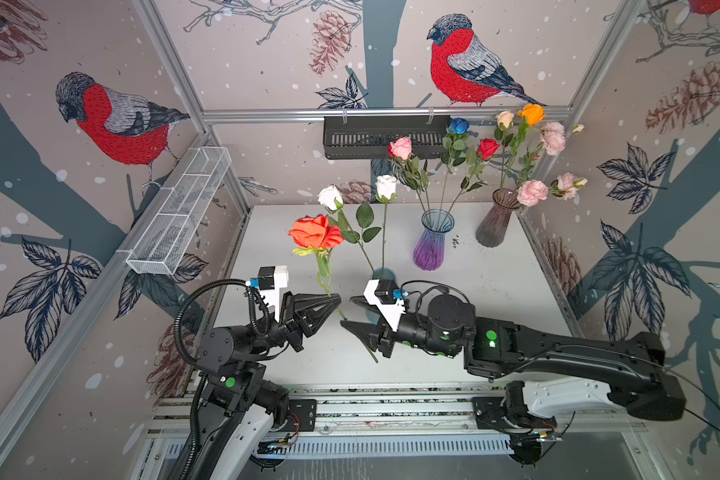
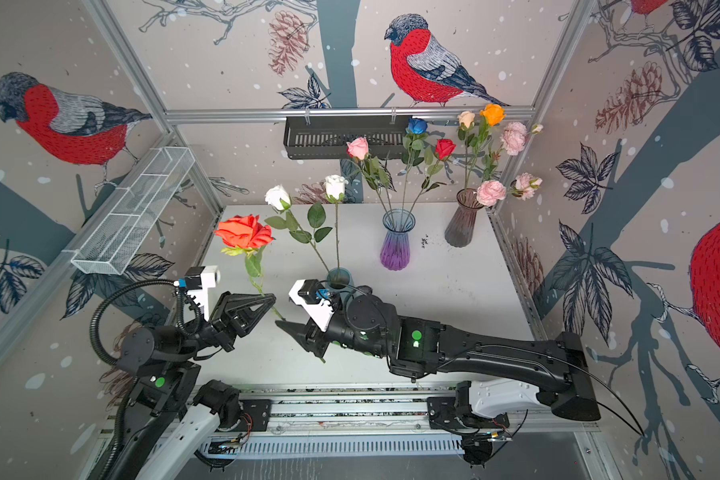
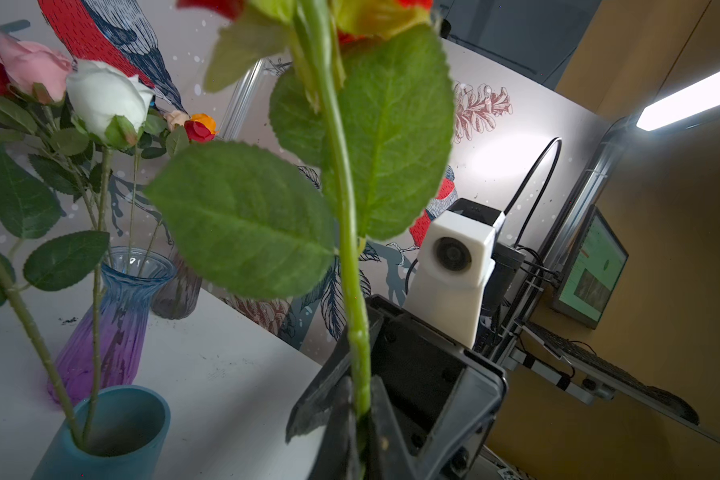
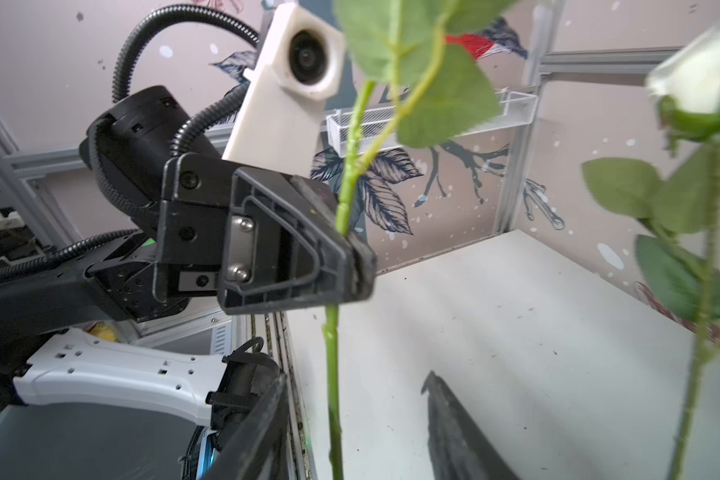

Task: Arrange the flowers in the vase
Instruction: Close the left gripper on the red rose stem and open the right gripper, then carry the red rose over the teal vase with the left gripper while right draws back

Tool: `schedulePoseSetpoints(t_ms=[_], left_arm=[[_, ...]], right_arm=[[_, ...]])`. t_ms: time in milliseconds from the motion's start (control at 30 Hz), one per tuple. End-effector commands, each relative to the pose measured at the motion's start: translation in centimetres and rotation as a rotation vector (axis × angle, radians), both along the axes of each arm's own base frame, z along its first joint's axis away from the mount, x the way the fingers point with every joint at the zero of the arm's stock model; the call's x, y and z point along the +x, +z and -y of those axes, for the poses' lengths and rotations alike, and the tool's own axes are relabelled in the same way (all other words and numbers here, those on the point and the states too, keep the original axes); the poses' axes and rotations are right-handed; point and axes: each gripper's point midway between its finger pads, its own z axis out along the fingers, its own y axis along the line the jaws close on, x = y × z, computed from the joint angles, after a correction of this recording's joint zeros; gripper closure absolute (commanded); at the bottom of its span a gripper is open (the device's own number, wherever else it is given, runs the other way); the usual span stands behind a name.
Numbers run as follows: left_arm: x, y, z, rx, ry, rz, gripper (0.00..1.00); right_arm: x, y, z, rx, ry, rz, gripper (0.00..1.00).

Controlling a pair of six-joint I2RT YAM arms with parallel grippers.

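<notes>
One orange-red rose point(image 1: 314, 232) is held head-up above the white table point(image 1: 495, 311), its stem pinched tight in the left gripper point(image 1: 336, 299), just beside a teal vase point(image 1: 382, 275) holding two white roses point(image 1: 330, 197). Lower down, the right gripper point(image 1: 347, 311) is spread wide, with the same stem passing between its jaws.

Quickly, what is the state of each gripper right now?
Left gripper: closed on the stem of the orange-red rose.
Right gripper: open, fingers apart around the same stem, not gripping.
</notes>
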Motion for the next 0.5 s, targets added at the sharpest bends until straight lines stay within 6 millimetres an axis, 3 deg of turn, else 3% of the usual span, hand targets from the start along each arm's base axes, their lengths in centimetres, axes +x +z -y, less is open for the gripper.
schedulePoseSetpoints(t_ms=[0, 133, 300, 467], left_arm=[[1.5, 0.4, -0.1, 0.036, 0.078, 0.05, 1.0], [3.4, 2.4, 0.2, 0.036, 0.114, 0.086, 1.0], [5.2, 6.2, 0.7, 0.056, 0.148, 0.16, 1.0], [7.4, 10.2, 1.4, 0.07, 0.171, 0.216, 1.0]], right_arm=[[2.9, 0.0, 3.8, 0.026, -0.216, -0.061, 0.46], [5.2, -2.0, 10.3, 0.05, -0.438, -0.15, 0.44], [8.2, -8.1, 18.8, 0.035, -0.721, -0.277, 0.43], [9.3, -12.7, 22.3, 0.014, -0.804, -0.313, 0.42]])
